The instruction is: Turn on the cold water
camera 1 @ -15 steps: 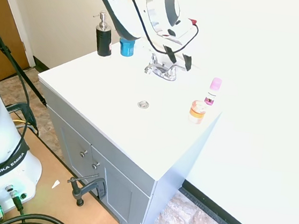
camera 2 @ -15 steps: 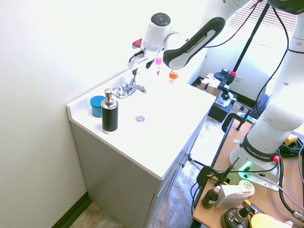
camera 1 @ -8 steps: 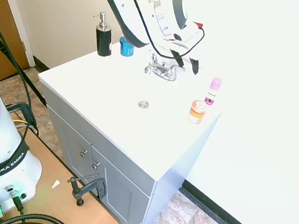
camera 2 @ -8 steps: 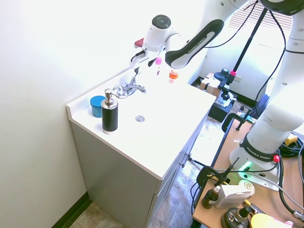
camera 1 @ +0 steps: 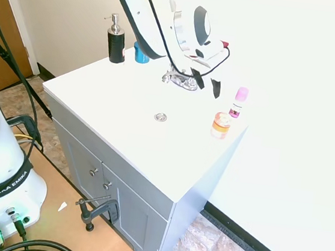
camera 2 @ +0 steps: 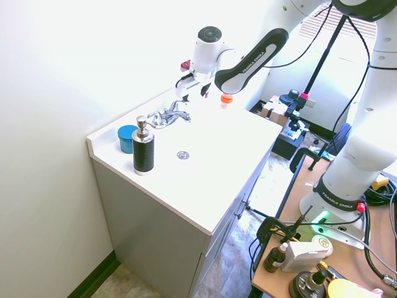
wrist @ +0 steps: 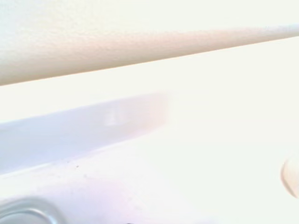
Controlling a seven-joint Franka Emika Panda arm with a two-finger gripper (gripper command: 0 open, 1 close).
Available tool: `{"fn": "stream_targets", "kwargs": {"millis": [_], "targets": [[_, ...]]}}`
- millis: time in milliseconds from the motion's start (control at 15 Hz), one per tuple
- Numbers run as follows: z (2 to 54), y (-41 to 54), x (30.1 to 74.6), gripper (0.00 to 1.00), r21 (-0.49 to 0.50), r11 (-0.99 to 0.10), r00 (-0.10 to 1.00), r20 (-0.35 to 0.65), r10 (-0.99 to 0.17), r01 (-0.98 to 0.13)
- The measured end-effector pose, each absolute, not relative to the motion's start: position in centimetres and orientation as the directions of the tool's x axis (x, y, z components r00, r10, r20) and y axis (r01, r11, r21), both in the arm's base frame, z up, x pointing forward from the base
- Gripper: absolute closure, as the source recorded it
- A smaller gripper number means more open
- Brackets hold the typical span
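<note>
Hovering claw [camera 1: 206,83] spread wide, empty, just beside chrome faucet [camera 1: 180,78], contact seemingly none, no water visible

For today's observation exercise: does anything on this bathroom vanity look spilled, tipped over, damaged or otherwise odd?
Nothing stands out. The pump bottle, blue cup, pink-capped bottle and orange jar stand upright, and the faucet shows no water running.

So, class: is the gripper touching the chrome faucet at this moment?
Cannot tell. In the first exterior view the open gripper overlaps the faucet; in the second exterior view it hangs close beside it, but no gap or contact shows plainly.
</note>
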State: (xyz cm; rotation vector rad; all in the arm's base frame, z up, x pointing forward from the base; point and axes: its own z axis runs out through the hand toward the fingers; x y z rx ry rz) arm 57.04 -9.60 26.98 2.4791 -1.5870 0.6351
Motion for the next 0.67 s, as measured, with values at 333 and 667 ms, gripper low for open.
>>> {"fn": "stream_targets", "kwargs": {"millis": [333,667], "targets": [[29.4,-8.1,56.2,0.00,-0.128,-0.426,0.355,0.371,-0.858,-0.895],[34.8,-5.3,52.5,0.00,-0.176,-0.429,0.361,0.320,-0.876,-0.886]]}}
